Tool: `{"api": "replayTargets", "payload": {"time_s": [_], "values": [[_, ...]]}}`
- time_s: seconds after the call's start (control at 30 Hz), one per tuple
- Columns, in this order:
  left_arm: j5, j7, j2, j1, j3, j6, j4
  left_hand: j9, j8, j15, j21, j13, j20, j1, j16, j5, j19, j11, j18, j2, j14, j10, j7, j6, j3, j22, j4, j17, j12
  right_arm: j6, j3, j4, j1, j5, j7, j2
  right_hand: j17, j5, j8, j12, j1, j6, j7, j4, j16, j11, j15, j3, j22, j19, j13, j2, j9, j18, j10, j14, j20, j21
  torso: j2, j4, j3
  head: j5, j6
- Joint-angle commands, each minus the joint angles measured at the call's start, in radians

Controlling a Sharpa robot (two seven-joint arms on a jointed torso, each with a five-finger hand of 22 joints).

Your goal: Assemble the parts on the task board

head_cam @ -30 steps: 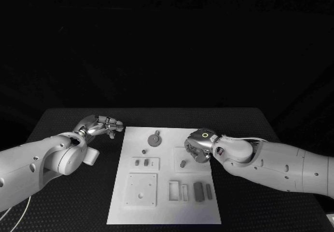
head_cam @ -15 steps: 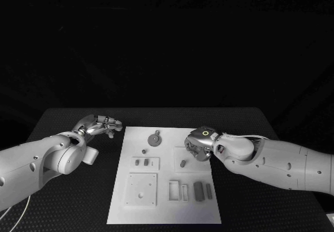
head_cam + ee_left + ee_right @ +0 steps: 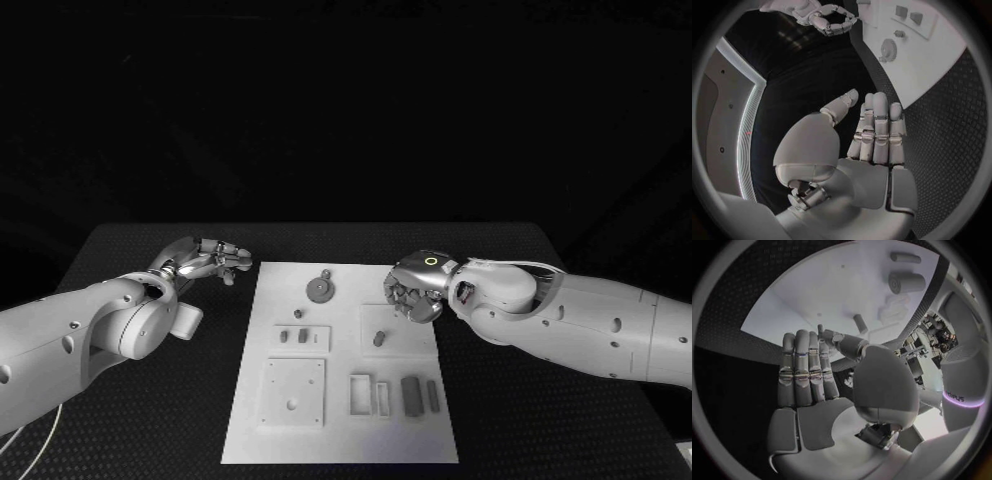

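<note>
The white task board (image 3: 339, 440) lies in the middle of the table. On it are a round gear (image 3: 320, 290), a short peg (image 3: 379, 339), two small pieces in a plate (image 3: 296, 337) and two dark bars (image 3: 420, 394). My right hand (image 3: 415, 296) hovers over the board's far right part, just beyond the peg. Its fingers (image 3: 804, 365) lie straight side by side with the thumb bent toward them, and it holds a small part between thumb and forefinger; the peg (image 3: 861, 322) stands ahead of it. My left hand (image 3: 211, 258) stays off the board's far left corner, fingers (image 3: 877, 130) straight, holding nothing.
A square plate (image 3: 293, 392) and a slotted plate (image 3: 371, 395) sit on the board's near half. The left wrist view takes in the board's (image 3: 942, 55) gear (image 3: 889, 50) and my right hand (image 3: 826, 20) beyond. Black table (image 3: 144, 420) surrounds the board.
My right hand has drawn back a little from the peg, toward the board's far right, and turned at the wrist. The peg stays where it stood. My left hand has not moved.
</note>
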Motion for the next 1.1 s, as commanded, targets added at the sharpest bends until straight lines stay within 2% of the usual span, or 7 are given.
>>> {"api": "replayTargets", "payload": {"time_s": [0.03,0.23,0.47,0.63,0.8,0.97,1.1], "values": [[0.007,0.006,0.004,0.0,0.0,0.011,-0.001,-0.002,-0.003,0.001,-0.007,0.002,-0.048,-0.01,-0.005,0.004,0.006,0.002,-0.018,-0.001,0.009,-0.001,0.0,-0.006,-0.002,-0.001,-0.003,0.001,-0.005,0.015,0.008,0.014,0.002,0.091,0.041,0.0,0.002,0.006,-0.003,-0.005,-0.009,0.001,0.002,-0.001,-0.004,-0.001,-0.002,-0.006,0.002,0.004,0.002,0.0,0.001,0.007,0.005,0.007,0.002,0.005,-0.001,-0.0011,-0.0006,0.004,0.002],[0.01,0.007,0.012,0.0,0.0,0.007,-0.009,-0.002,-0.003,0.001,-0.007,0.002,-0.048,-0.01,-0.005,0.004,0.006,0.002,-0.018,-0.001,0.009,-0.001,0.0,-0.006,-0.002,-0.001,-0.002,0.002,-0.005,-0.051,0.014,0.047,0.003,0.156,0.059,0.026,0.007,0.015,-0.004,-0.007,-0.011,0.001,0.003,-0.004,-0.007,-0.001,-0.001,-0.012,0.002,0.004,0.004,0.004,0.003,0.007,0.004,0.006,0.002,0.005,-0.002,0.0,-0.0018,0.024,0.01],[0.02,0.005,0.027,0.001,0.0,-0.01,-0.027,-0.002,-0.003,0.001,-0.007,0.002,-0.048,-0.01,-0.005,0.004,0.006,0.002,-0.018,-0.001,0.009,-0.001,0.0,-0.006,-0.002,-0.001,-0.002,0.002,-0.005,-0.059,0.014,0.069,0.003,0.134,0.052,0.1,0.012,0.029,-0.006,-0.01,-0.014,-0.001,0.003,-0.008,-0.011,0.0,-0.001,-0.021,0.002,0.004,0.007,0.012,0.005,0.007,0.004,0.007,0.002,0.005,-0.004,0.0003,-0.0017,0.065,0.015],[0.032,0.001,0.046,0.001,0.0,-0.022,-0.045,-0.002,-0.002,0.001,-0.008,0.002,-0.048,-0.01,-0.006,0.004,0.006,0.002,-0.018,-0.001,0.009,0.0,0.0,-0.006,-0.002,-0.001,-0.002,0.002,-0.005,-0.059,0.013,0.075,0.001,0.087,0.04,0.162,0.013,0.032,-0.007,-0.011,-0.014,-0.002,0.004,-0.01,-0.013,0.0,-0.001,-0.023,0.002,0.005,0.008,0.014,0.006,0.007,0.003,0.008,0.002,0.005,-0.005,0.0019,-0.0045,0.085,0.015],[0.033,0.001,0.065,0.001,0.0,-0.026,-0.058,-0.001,-0.001,0.001,-0.009,0.003,-0.048,-0.01,-0.007,0.004,0.006,0.002,-0.019,-0.002,0.009,0.0,0.0,-0.005,-0.002,-0.001,-0.002,0.002,-0.005,-0.053,0.003,0.072,-0.006,0.034,0.033,0.205,0.014,0.033,-0.007,-0.011,-0.014,-0.002,0.004,-0.011,-0.014,0.0,-0.001,-0.024,0.003,0.005,0.008,0.015,0.006,0.007,0.004,0.008,0.001,0.006,-0.01,0.0034,-0.0067,0.116,0.008],[0.036,0.001,0.078,0.001,0.0,-0.025,-0.067,-0.001,-0.001,0.001,-0.009,0.003,-0.048,-0.01,-0.007,0.004,0.006,0.002,-0.019,-0.002,0.008,0.001,-0.001,-0.004,-0.002,-0.001,-0.002,0.002,-0.005,-0.049,-0.03,0.062,-0.012,-0.009,0.028,0.236,0.015,0.036,-0.007,-0.011,-0.014,-0.001,0.004,-0.013,-0.015,0.0,-0.002,-0.026,0.003,0.006,0.009,0.016,0.007,0.007,0.004,0.009,0.001,0.006,-0.012,0.003,-0.0077,0.145,0.0],[0.037,0.001,0.08,0.001,0.0,-0.024,-0.067,-0.001,0.0,0.001,-0.01,0.003,-0.048,-0.01,-0.008,0.004,0.006,0.002,-0.019,-0.001,0.008,0.001,-0.001,-0.004,-0.002,-0.001,-0.002,0.002,-0.005,-0.049,-0.04,0.056,-0.02,-0.029,0.026,0.251,0.016,0.036,-0.007,-0.012,-0.014,-0.001,0.004,-0.014,-0.015,0.0,-0.002,-0.026,0.003,0.006,0.01,0.015,0.007,0.007,0.004,0.009,0.001,0.006,-0.011,0.0035,-0.0081,0.162,-0.009]]}}
